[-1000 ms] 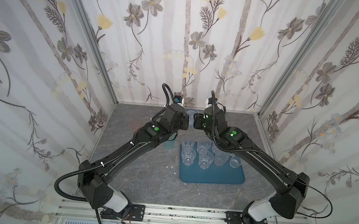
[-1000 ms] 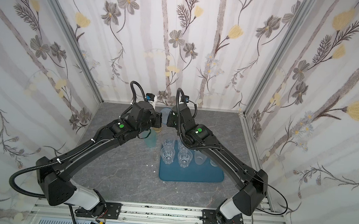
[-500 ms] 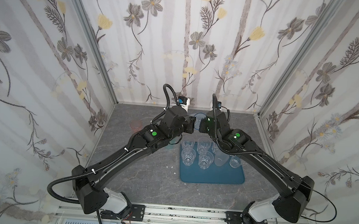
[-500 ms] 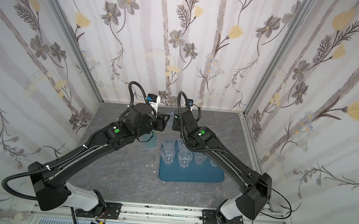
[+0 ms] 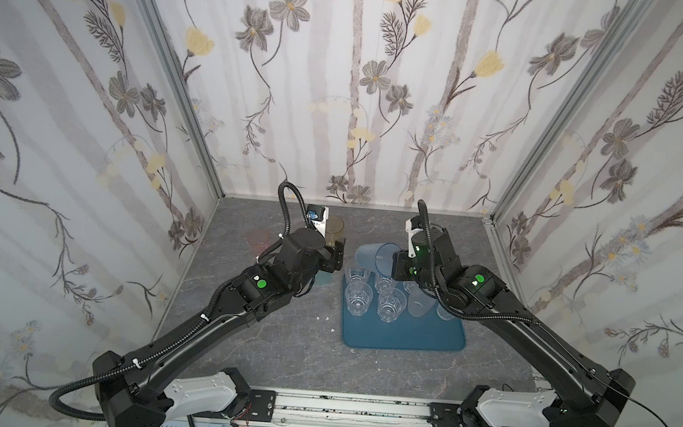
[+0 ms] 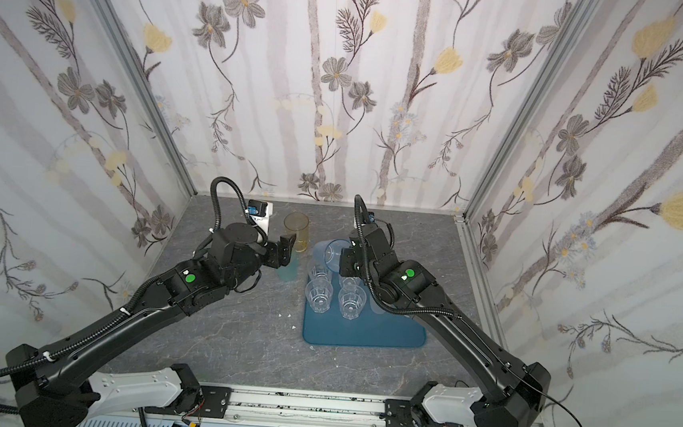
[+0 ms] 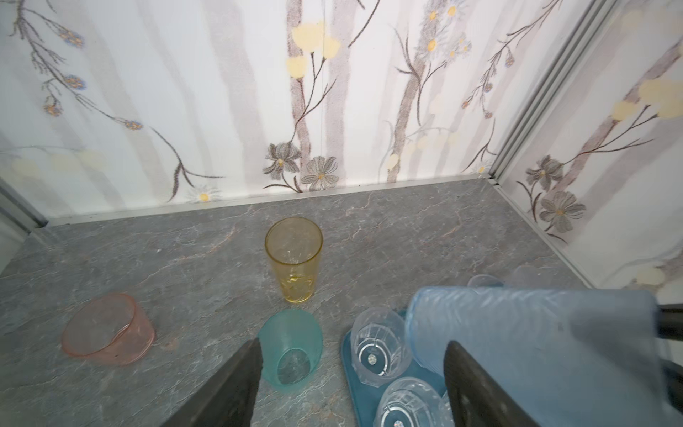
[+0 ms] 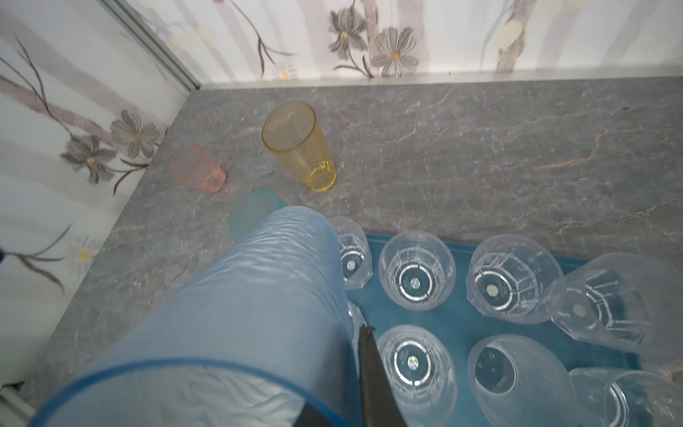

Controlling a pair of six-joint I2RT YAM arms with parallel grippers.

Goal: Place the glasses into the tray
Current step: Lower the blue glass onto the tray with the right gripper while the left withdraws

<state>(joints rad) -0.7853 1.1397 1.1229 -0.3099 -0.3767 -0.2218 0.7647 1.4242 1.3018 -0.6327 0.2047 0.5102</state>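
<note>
While the right end effector [image 5: 393, 263] is clamped on the rim of the blue glass [image 8: 240, 314], that glass hangs tipped on its side above the far left corner of the tray [image 5: 405, 340]. Left end effector [image 7: 351, 345]: jaws spread wide, gripping nothing, just left of the tray. Clear glasses [image 8: 415, 270] and a frosted glass [image 8: 517, 377] sit in the tray. On the table [image 5: 279, 343], outside it: teal glass [image 7: 292, 351] just beside the tray's left edge, amber glass [image 7: 294, 258] upright farther back, pink glass [image 7: 107, 331] well off to the left.
</note>
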